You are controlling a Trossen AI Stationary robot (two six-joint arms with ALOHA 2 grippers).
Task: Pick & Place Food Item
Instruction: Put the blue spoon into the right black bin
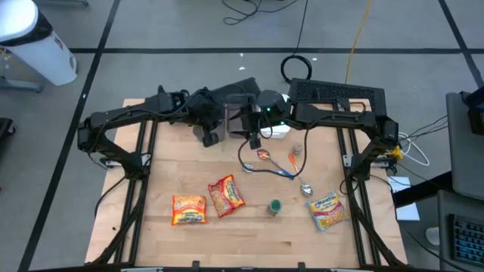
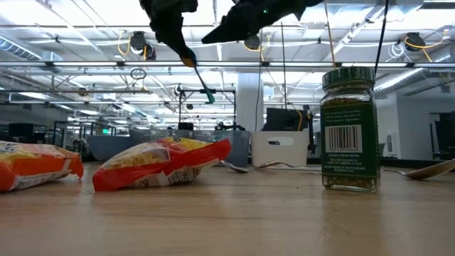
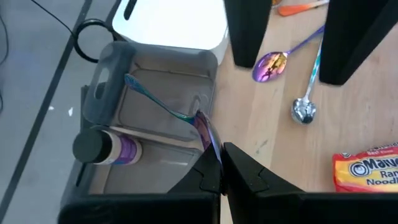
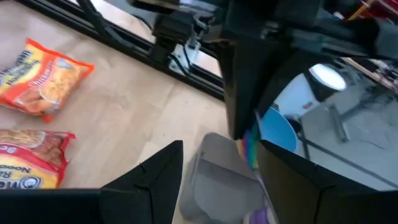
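My left hand [image 3: 221, 167] is closed on a shiny spoon [image 3: 163, 102], up over the gray tray [image 3: 155, 118] at the back of the surface [image 1: 249, 227]. My right hand [image 4: 217, 162] is open close by. The noodle packs [image 1: 226, 195] lie at the front, near the jar [image 1: 274, 207].

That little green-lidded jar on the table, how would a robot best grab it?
Around the glass body of the spice jar, just under its green lid, coming straight down from above. It stands upright and apart from the noodle packets, so fingers fit on both sides.
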